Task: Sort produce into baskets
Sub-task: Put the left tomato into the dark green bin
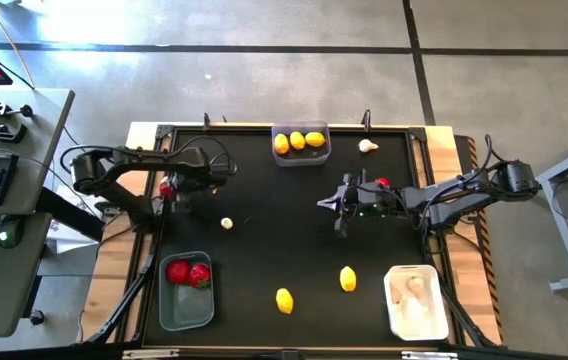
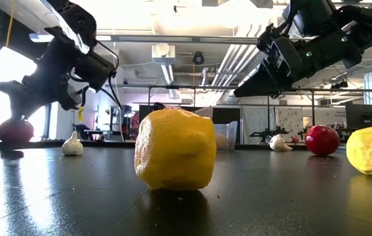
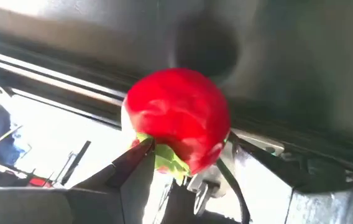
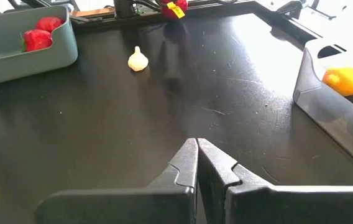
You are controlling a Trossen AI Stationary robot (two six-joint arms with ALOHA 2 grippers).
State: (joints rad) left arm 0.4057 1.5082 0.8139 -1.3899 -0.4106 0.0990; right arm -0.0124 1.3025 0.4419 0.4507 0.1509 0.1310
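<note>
Red toy fruit [image 3: 178, 118], round with a green top, gripped in the left pincer [image 1: 171, 190] above the table's [image 1: 264, 200] left edge, behind the grey basket [image 1: 186, 300] holding two like it. It looks light, rigid and smooth, so likely to slip; judged best held across its widest girth, clear of the leafy cap. Right pincer [image 4: 196, 163], fingers closed on nothing, waits over mid-table. Loose lemons [image 1: 284, 299], two garlic bulbs [image 1: 227, 224] and another red fruit [image 2: 322, 139] remain unsorted.

Left pincer [image 1: 171, 190] gripping; right pincer [image 1: 336, 205] closed, empty.
</note>
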